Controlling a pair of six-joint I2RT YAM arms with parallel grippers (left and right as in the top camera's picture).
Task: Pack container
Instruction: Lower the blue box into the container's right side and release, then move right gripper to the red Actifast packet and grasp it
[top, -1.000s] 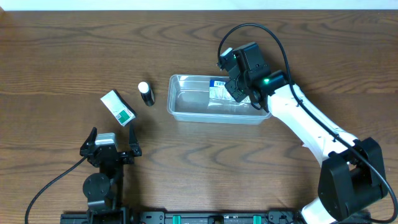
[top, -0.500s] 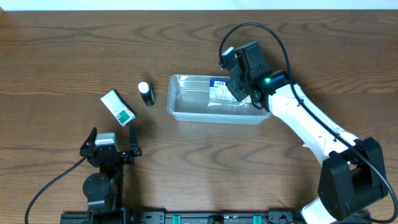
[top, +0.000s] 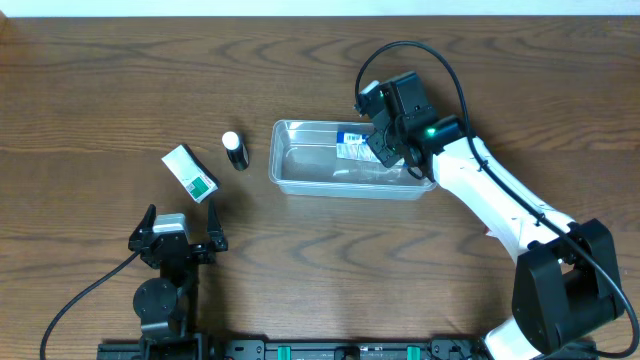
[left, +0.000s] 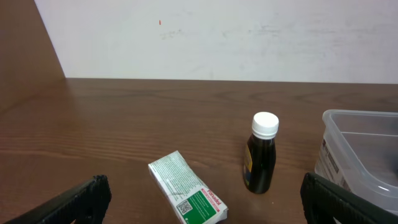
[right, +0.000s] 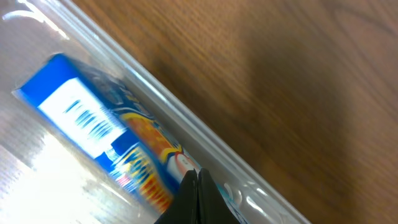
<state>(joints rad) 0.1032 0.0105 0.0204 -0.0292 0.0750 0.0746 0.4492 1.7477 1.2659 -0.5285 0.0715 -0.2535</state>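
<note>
The clear rectangular container (top: 345, 158) lies upright mid-table, a blue-and-white carton (top: 352, 142) inside.

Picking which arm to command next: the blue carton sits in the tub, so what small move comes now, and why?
Probably lift the right gripper up and away from the carton, which is already in the container, and keep the left still. The left gripper stands open, and the green-and-white box lies just ahead on the table, outside the container. The right gripper is shut over the carton in the container.
</note>
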